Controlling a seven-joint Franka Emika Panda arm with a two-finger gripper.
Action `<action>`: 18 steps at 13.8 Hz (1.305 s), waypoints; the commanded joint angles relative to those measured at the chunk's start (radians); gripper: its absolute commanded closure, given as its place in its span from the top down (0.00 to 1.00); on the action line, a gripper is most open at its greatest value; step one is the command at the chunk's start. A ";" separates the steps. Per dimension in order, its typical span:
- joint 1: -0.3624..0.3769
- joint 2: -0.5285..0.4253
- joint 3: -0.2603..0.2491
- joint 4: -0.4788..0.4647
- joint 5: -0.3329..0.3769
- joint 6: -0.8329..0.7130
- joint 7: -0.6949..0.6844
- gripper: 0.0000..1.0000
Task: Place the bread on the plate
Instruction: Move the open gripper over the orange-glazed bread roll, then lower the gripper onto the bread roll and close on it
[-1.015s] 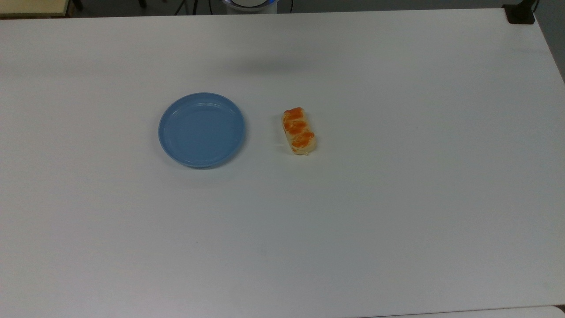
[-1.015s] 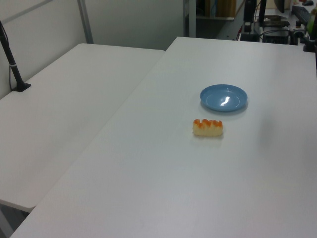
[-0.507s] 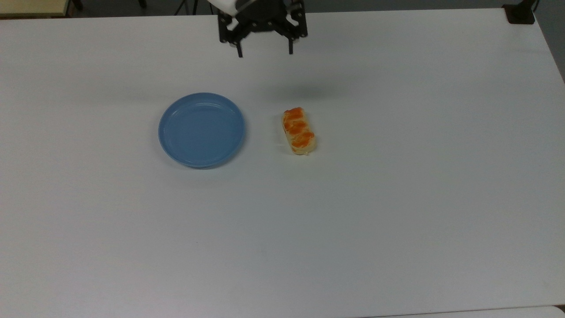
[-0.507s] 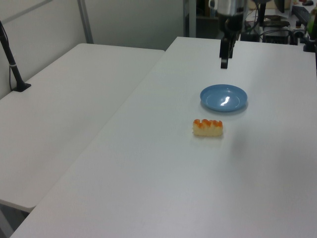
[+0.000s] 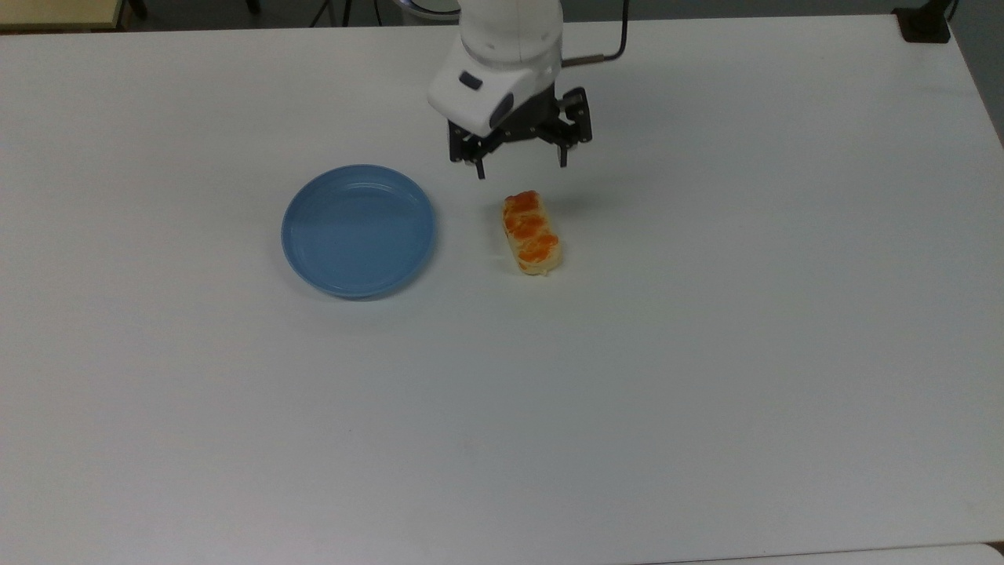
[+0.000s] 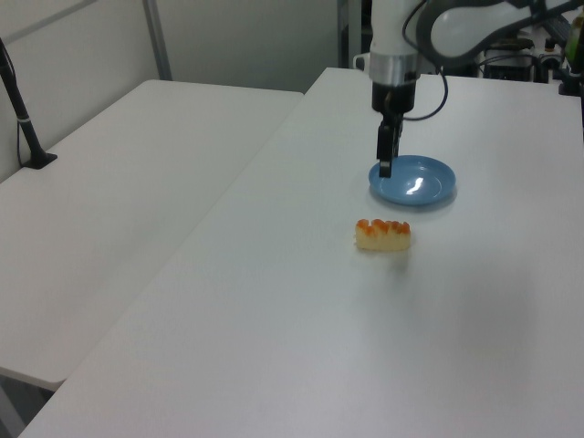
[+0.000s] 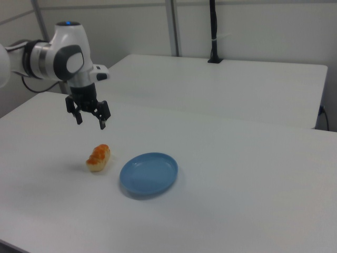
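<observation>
One wide-spread end effector point(image 5: 521, 167) above bread point(image 5: 531, 233), plate point(image 5: 358, 230) beside it on white table point(image 5: 706, 353)

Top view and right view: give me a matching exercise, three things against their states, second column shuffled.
Things:
1. bread
2. plate
3. end effector

States:
A. open, in the air above the table
B. lying on the table, beside the plate, not on it
C. blue, nothing on it

Pairs: 1-B, 2-C, 3-A
</observation>
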 commanded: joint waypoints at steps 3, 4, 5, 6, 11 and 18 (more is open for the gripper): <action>0.050 0.061 0.000 -0.060 -0.037 0.107 -0.038 1.00; 0.053 0.065 0.000 -0.074 -0.052 0.125 -0.038 1.00; 0.061 0.079 0.002 -0.080 -0.060 0.139 -0.034 1.00; 0.065 0.093 0.002 -0.080 -0.063 0.147 -0.028 1.00; 0.084 0.150 0.002 -0.085 -0.153 0.182 0.063 1.00; 0.081 0.189 0.000 -0.086 -0.222 0.239 0.202 0.66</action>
